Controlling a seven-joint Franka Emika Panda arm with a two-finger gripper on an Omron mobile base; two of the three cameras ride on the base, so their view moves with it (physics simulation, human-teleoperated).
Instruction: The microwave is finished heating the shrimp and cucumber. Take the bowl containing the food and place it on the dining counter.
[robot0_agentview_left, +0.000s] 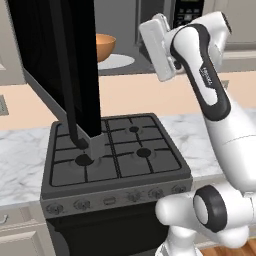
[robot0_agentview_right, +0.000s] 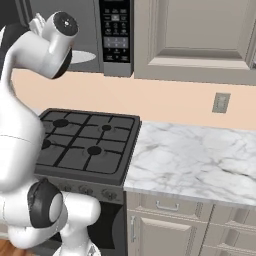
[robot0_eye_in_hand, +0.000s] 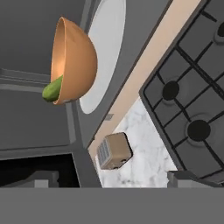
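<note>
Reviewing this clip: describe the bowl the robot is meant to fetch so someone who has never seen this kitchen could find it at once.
Look above the black gas stove to the open microwave, whose dark door hangs open on the left. Inside, on the white round turntable plate, sits the bowl. It is the only orange-tan, deep, smooth round thing there, with a green cucumber poking over its rim.

Microwave door (robot0_agentview_left: 60, 70) open over stove (robot0_agentview_left: 112, 150); bowl (robot0_agentview_left: 104, 46) inside on white plate (robot0_agentview_left: 117, 61), arm (robot0_agentview_left: 210, 85) w/ wrist raised nearby.

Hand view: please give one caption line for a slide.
Bowl with cucumber sits on the microwave plate.
</note>
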